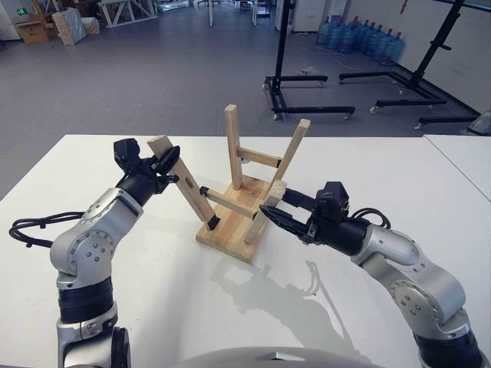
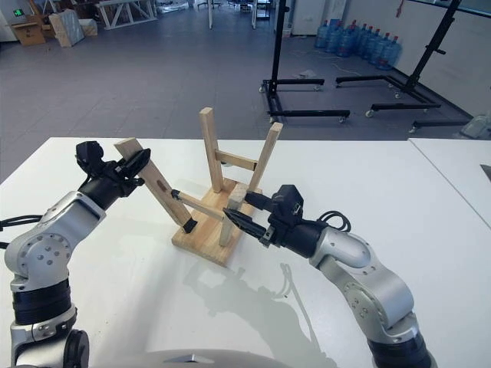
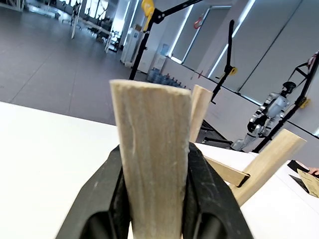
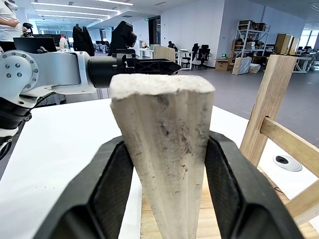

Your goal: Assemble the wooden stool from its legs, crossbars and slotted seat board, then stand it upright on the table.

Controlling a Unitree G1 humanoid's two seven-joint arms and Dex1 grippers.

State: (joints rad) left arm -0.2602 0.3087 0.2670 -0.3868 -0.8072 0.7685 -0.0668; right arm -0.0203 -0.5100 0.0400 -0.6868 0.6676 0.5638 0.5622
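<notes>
Tabletop (image 1: 368, 169), stool legs (image 1: 186, 190) between fingers (image 3: 97, 199)

You have two matching arms: the left arm (image 1: 92, 238) and the right arm (image 1: 406, 268) wear rounded silver-grey shells, broken by black bands at the joints. Each round joint cap carries a ring of small dark screws (image 1: 90, 249). The forearms turn matte black toward the wrist, where a boxy black camera housing (image 1: 332, 201) sits. A black cable (image 1: 27, 226) loops out beside the left arm. Your left end effector (image 1: 165, 161) and right end effector (image 1: 271, 201) each have two black, tapered fingers (image 4: 112, 189) with flat, angular faces.
</notes>
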